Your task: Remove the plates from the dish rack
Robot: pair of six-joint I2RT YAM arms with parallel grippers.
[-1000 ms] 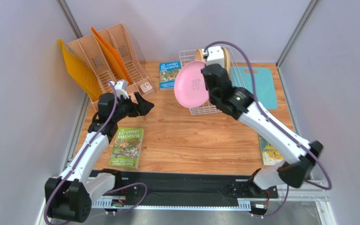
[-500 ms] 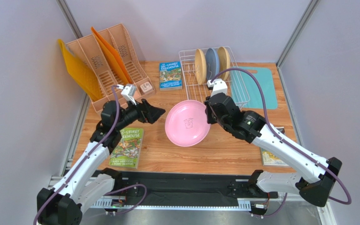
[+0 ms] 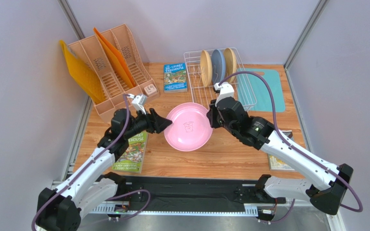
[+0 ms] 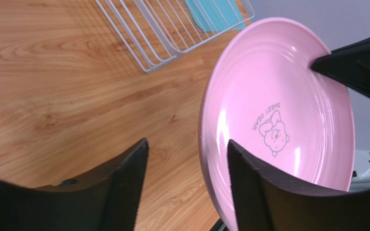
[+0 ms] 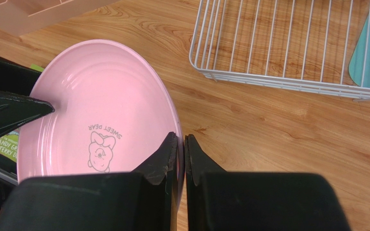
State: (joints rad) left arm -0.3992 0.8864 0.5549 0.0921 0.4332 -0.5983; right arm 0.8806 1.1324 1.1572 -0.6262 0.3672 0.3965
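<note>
The right gripper (image 5: 181,159) is kept clamped on the near rim of the pink plate (image 3: 187,126), which is held tilted over the table (image 3: 220,149). The left gripper (image 4: 187,144), fingers apart, has been brought astride the opposite rim. Three plates (image 3: 218,61) are left standing in the dish rack (image 3: 249,98).

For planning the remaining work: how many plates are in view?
4. The right gripper holds the pink plate by its rim above the table. One tan plate, the blue plate and a second tan plate stand in the dish rack. None seems hidden.
</note>
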